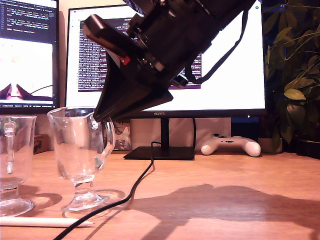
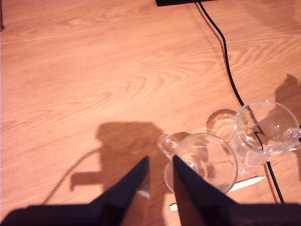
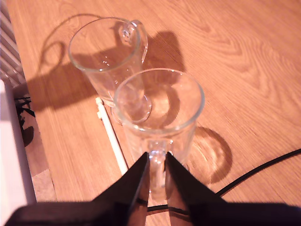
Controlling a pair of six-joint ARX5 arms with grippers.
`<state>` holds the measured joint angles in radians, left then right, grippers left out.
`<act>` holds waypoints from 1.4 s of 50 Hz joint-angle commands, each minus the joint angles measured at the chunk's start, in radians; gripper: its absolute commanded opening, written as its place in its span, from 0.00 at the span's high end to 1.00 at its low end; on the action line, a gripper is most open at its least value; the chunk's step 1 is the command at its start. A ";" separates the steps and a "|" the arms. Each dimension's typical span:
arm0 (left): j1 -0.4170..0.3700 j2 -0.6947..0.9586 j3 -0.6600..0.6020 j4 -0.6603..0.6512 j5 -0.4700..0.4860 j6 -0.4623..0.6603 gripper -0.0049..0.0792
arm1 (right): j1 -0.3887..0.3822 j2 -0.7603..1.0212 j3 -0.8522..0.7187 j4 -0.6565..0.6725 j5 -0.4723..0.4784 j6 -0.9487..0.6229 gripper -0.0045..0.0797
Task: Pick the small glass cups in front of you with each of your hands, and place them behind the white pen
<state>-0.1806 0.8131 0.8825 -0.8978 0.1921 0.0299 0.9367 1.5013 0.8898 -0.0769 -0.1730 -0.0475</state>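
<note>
Two clear glass cups stand on the wooden desk. The cup (image 1: 80, 150) (image 3: 160, 108) near the exterior view's centre-left has my second gripper (image 1: 96, 121) (image 3: 157, 162) shut on its loop handle, foot resting on the desk. The other cup (image 1: 12, 160) (image 2: 202, 162) is cut off at the exterior view's left edge. My first gripper (image 2: 160, 162) hovers just short of its handle (image 2: 165, 143), fingers a little apart with only wood between them. The white pen (image 1: 45, 221) (image 3: 112, 136) (image 2: 249, 182) lies in front of both cups' feet in the exterior view.
A black cable (image 1: 135, 185) (image 2: 225, 56) runs from the monitor stand (image 1: 160, 152) past the held cup's foot. Behind are two monitors, a white game controller (image 1: 231, 145) and a plant (image 1: 295, 75) at the exterior view's right.
</note>
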 commanded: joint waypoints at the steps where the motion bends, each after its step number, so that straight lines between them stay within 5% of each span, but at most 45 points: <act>1: 0.002 -0.003 -0.003 -0.001 0.003 0.003 0.78 | 0.003 0.005 -0.002 0.012 -0.002 0.018 0.94; 15: 0.002 -0.003 -0.003 -0.002 0.009 -0.003 0.78 | 0.003 0.019 -0.002 0.004 -0.003 0.022 0.85; 43: 0.002 -0.003 -0.003 -0.003 0.010 -0.003 0.78 | 0.003 0.041 -0.002 0.014 -0.003 0.021 0.85; 53: 0.002 -0.003 -0.003 -0.003 0.010 -0.003 0.78 | 0.008 0.041 -0.002 -0.014 -0.016 0.026 0.72; 70: 0.002 -0.003 -0.003 -0.014 0.010 -0.003 0.78 | 0.006 0.025 0.002 -0.048 -0.038 0.026 0.71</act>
<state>-0.1806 0.8131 0.8825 -0.9138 0.2001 0.0292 0.9375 1.5230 0.8898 -0.1242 -0.2035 -0.0238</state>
